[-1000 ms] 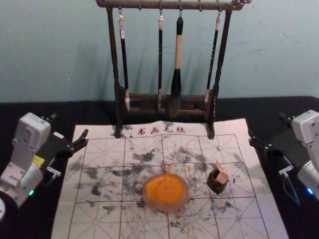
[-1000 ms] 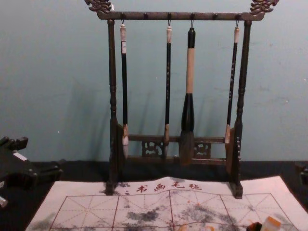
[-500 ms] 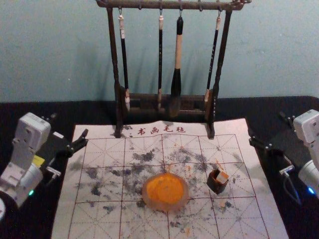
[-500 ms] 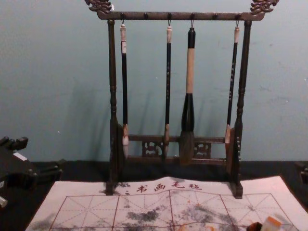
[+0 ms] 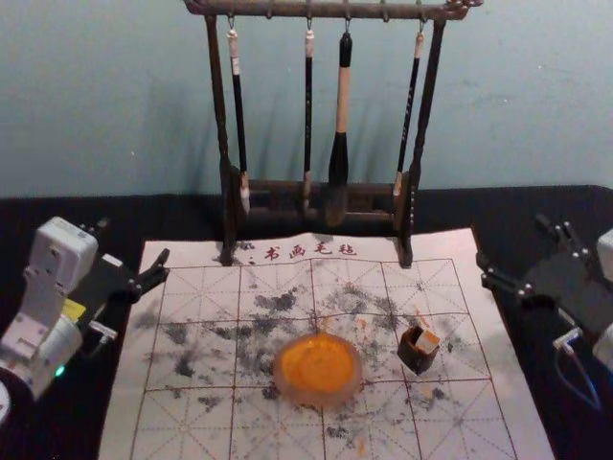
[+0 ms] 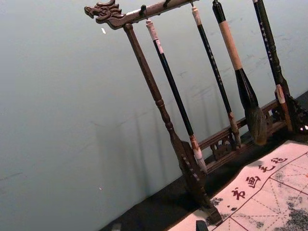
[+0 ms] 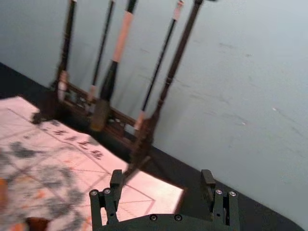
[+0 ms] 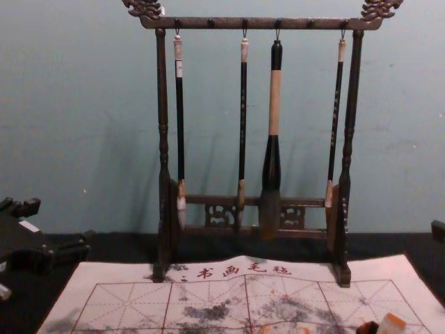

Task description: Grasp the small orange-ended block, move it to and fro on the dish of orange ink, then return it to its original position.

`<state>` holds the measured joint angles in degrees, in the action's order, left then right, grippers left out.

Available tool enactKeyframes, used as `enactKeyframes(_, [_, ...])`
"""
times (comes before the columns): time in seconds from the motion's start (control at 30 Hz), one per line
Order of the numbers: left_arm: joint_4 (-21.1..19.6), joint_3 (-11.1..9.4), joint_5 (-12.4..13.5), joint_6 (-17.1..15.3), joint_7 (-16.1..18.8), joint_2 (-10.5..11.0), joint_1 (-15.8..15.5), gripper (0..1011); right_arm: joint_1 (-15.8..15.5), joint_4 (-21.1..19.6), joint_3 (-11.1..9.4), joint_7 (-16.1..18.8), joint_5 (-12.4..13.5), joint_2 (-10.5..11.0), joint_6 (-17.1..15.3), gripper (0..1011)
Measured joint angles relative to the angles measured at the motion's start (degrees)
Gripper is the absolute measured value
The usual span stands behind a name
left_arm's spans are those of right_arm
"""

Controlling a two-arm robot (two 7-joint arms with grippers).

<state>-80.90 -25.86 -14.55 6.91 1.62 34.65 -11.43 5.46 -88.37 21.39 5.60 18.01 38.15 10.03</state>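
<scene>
While the left gripper (image 5: 134, 241) stays wide beside the mat (image 5: 196, 422), the right gripper (image 5: 510, 240), also wide, has shifted opposite.

My left arm carries a white, round-cornered box-shaped housing (image 5: 65, 251), a pale cylindrical link (image 5: 53, 347), a yellow label (image 5: 73, 310) and a small green light (image 5: 60, 370). My black left gripper (image 5: 135, 241), head view left, bears a white strip (image 5: 112, 260). My black right gripper (image 5: 511, 240), head view right, has round silver screws (image 7: 153, 217); a thin bluish cable (image 5: 578, 385) loops from a pale connector (image 5: 567, 338) beside it.
</scene>
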Motion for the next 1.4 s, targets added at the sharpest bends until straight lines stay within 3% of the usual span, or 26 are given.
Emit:
enactKeyframes(0.27, [0.00,0.00,0.00,0.00,0.00,0.00,0.00,1001,-5.40,-6.99,-1.52,5.28,4.09,2.50,-0.52,1000])
enactKeyframes(0.5, [0.00,0.00,0.00,0.00,0.00,0.00,0.00,1001,-7.12,-9.47,-0.56,9.41,5.63,2.88,-3.21,1000])
enactKeyframes(1.0, [0.00,0.00,0.00,0.00,0.00,0.00,0.00,1001,-5.53,-7.95,1.94,14.71,3.31,1.90,-9.45,1000])
enactKeyframes(1.4, [0.00,0.00,0.00,0.00,0.00,0.00,0.00,1001,-3.63,-4.27,2.06,15.79,1.19,-0.73,-10.74,1000])
